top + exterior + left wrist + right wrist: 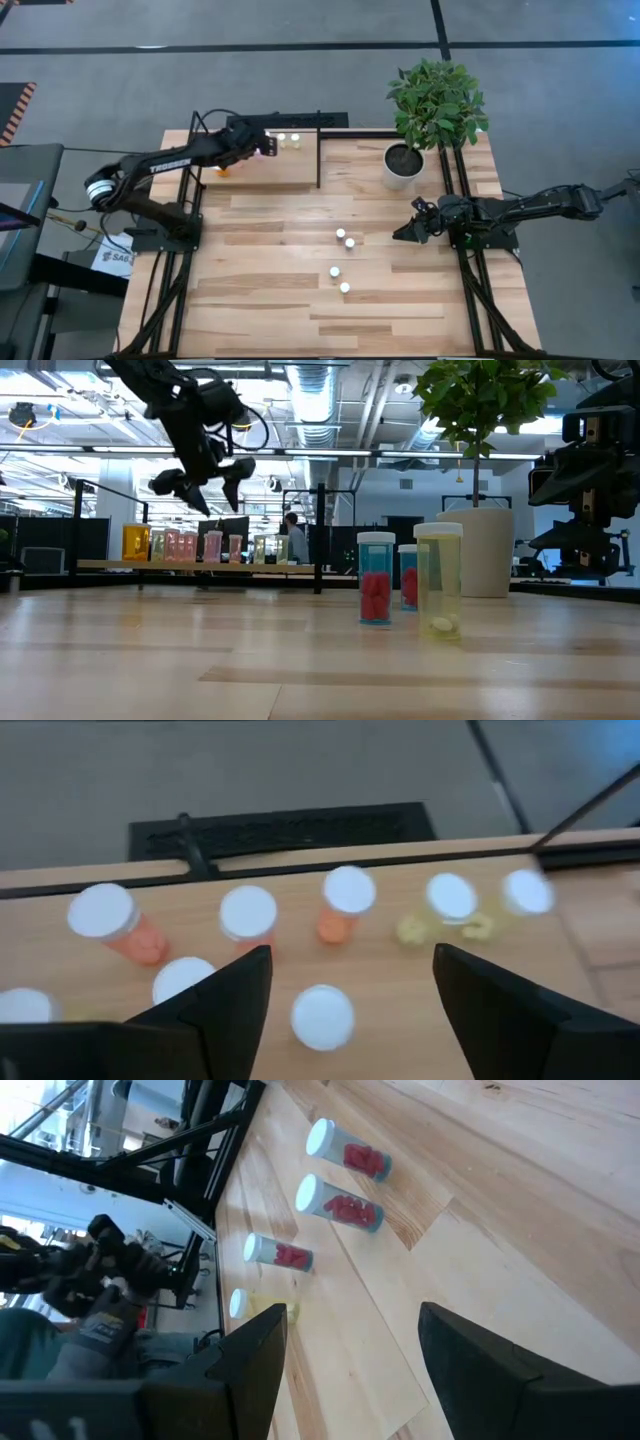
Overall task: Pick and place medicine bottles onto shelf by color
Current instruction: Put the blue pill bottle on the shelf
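Left hand (268, 143) hangs open and empty over the shelf (300, 170) — bottles stand upright beneath it. Four loose bottles (341, 234) wait mid-desk, probably nearer the right hand (404, 232), open too.

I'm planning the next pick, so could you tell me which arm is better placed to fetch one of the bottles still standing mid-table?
The right. Its open right gripper hangs close beside the four bottles mid-table, facing them. The left gripper, open, is over the shelf, farther away.
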`<state>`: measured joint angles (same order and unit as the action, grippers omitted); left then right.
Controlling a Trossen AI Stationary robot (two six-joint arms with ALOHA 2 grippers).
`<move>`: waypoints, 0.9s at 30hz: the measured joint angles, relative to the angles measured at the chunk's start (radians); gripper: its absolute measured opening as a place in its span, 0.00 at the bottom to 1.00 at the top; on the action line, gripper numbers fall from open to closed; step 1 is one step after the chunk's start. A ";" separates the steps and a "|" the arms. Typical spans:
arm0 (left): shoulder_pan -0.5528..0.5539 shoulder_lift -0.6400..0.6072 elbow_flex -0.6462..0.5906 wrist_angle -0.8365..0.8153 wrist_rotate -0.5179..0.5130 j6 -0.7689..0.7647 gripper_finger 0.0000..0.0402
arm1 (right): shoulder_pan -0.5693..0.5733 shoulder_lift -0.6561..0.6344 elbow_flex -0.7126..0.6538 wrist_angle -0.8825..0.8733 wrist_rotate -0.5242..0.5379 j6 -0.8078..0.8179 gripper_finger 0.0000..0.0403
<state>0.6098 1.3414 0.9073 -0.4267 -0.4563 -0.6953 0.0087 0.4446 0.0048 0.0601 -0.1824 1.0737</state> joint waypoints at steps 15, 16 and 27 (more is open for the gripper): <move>-0.156 -0.137 0.000 0.009 0.067 0.046 0.66 | 0.000 0.000 0.000 0.000 0.000 0.000 0.62; -0.172 -0.137 0.000 0.018 0.066 0.040 0.66 | 0.000 0.000 0.000 0.000 0.000 0.000 0.62; -0.431 -0.134 0.000 0.165 -0.034 -0.002 0.66 | 0.000 0.000 0.000 0.000 0.000 0.000 0.62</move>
<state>0.1791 1.2073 0.9077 -0.2618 -0.4907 -0.6977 0.0090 0.4450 0.0046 0.0601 -0.1822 1.0737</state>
